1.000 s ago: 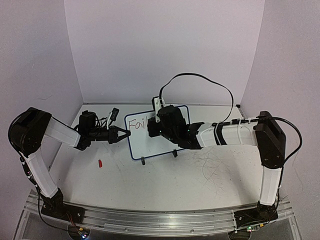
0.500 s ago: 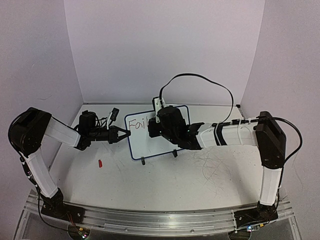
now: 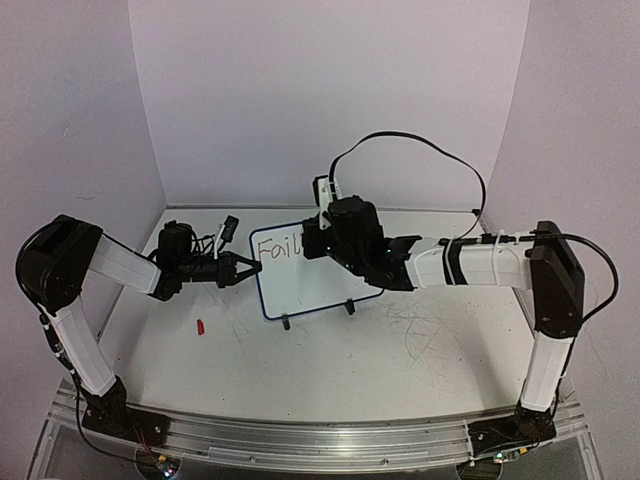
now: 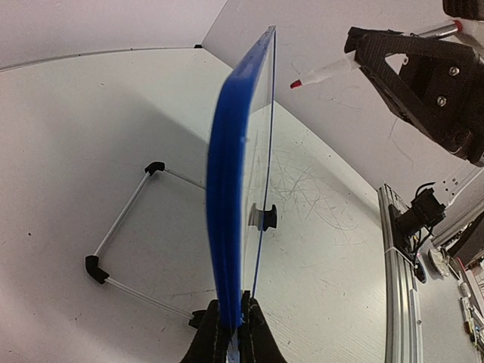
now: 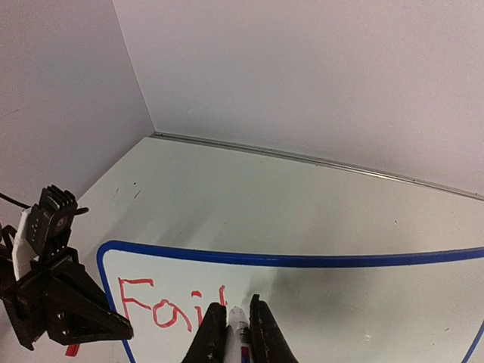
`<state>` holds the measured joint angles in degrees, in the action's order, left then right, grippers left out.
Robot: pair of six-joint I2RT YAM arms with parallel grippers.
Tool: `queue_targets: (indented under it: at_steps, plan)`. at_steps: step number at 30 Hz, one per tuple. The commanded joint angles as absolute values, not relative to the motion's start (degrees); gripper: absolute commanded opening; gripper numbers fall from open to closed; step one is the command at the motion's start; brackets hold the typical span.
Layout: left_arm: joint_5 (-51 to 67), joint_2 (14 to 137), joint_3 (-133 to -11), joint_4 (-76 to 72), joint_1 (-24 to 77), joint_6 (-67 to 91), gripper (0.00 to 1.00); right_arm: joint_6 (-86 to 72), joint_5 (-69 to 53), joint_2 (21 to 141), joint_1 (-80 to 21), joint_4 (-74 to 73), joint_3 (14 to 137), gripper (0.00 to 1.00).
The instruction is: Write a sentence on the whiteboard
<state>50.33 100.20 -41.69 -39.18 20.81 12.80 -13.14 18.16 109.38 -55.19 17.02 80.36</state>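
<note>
At the left of your top view, your left gripper (image 3: 246,270) is closed down tight on the left edge of the whiteboard (image 3: 312,288); its wrist camera shows the 2 fingers (image 4: 215,325) pinching the blue frame about halfway up the board (image 4: 227,189). A small red piece (image 3: 201,327) lies on the surface (image 3: 400,360) in front of that arm, apart from the board. The whiteboard stands upright on its 2 black feet (image 3: 287,322) in the middle of the surface, towards the back wall, its face turned to you. The red writing (image 3: 277,247) sits in the board's top left corner and so far reads "Fai" plus 1 upright stroke (image 5: 170,306). Just right of that stroke, your right gripper (image 3: 316,240) is clamped on a marker (image 5: 239,327), fingers (image 5: 214,325) narrow around its barrel, the red tip (image 4: 296,83) held off the board's face, not touching it. Faint scribbles (image 3: 420,325) mark the surface to the right of the board, under the right arm.
</note>
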Motion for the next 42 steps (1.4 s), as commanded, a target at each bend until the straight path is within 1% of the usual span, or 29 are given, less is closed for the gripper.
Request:
queue_targets:
  at_steps: [1, 21, 29, 36, 38, 42]
  plan:
    - [48.31, 99.51, -42.67, -36.97, 21.53, 9.80, 0.00, -13.18, 15.20, 110.17, -55.16, 18.47, 83.08, 0.00]
    - [48.31, 99.40, -42.79, -36.65, 21.53, 9.58, 0.00, -13.02, 15.87, 113.97, -55.13, 17.84, 85.46, 0.00]
    - [48.21, 99.44, -42.78, -36.56, 21.55, 9.49, 0.00, -12.85, 21.15, 113.78, -55.14, 16.18, 85.33, 0.00]
    - [48.16, 99.58, -42.84, -36.49, 21.53, 9.49, 0.00, -13.06, 25.93, 110.65, -55.16, 15.87, 82.62, 0.00]
    - [48.16, 99.60, -42.87, -36.48, 21.53, 9.45, 0.00, -12.88, 23.55, 108.58, -55.12, 17.53, 80.55, 0.00]
    - [48.21, 99.57, -42.92, -36.43, 21.53, 9.41, 0.00, -14.71, 13.13, 102.43, -54.65, 23.06, 75.37, 0.00]
